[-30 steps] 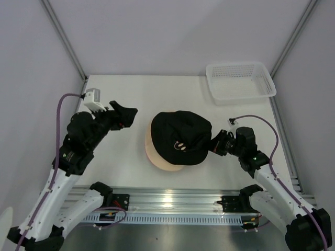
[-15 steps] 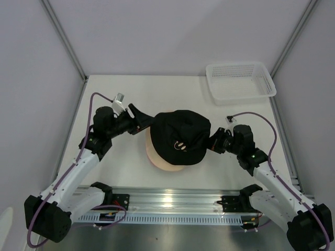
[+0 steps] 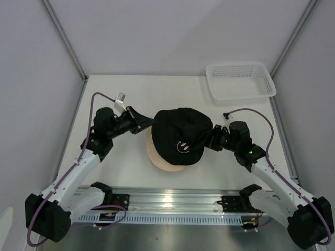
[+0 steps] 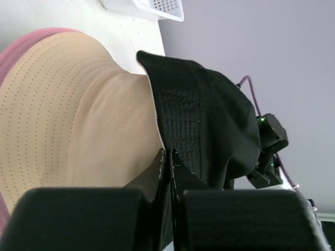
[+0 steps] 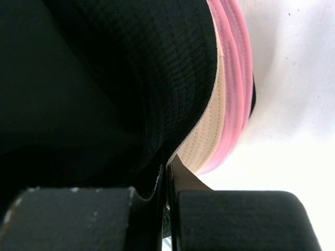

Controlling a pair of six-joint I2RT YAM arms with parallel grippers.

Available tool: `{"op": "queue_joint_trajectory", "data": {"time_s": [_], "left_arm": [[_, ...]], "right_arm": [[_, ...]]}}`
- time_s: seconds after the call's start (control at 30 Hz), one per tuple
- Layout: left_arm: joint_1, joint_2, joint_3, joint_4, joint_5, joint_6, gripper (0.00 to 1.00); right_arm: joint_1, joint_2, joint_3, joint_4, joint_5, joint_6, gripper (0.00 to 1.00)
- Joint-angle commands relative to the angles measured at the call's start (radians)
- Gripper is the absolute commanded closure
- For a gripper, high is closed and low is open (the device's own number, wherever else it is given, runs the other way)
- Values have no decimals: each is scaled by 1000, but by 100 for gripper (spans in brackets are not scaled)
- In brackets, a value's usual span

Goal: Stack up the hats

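Observation:
A black hat [image 3: 183, 130] with a small light mark lies on top of a beige hat [image 3: 161, 161] in the middle of the table. My left gripper [image 3: 148, 124] is shut on the black hat's left brim; in the left wrist view its fingertips [image 4: 168, 155] pinch the black hat [image 4: 209, 120] just over the beige hat [image 4: 78, 115]. My right gripper [image 3: 212, 140] is shut on the right brim. In the right wrist view the black hat [image 5: 78, 78] runs between the closed fingers [image 5: 167, 163], above the beige brim [image 5: 209, 130] and a pink hat [image 5: 235, 78].
A white mesh basket [image 3: 241, 81] stands at the back right corner and its corner [image 4: 152, 6] shows in the left wrist view. Grey walls close in the table on three sides. The arms' rail runs along the near edge.
My left arm has swung in from the left to the black hat's brim and its jaws have closed there. The right gripper has kept its hold, and the hat has shifted slightly.

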Motion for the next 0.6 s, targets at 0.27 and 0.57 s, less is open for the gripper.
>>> {"op": "queue_joint_trajectory", "data": {"time_s": [0.27, 0.57], "left_arm": [[-7, -103, 199, -338, -222, 188, 99], [-4, -117, -98, -345, -387, 125, 99]], "right_arm": [[41, -22, 200, -47, 47, -29, 100], [46, 28, 151, -65, 67, -11, 100]]}}
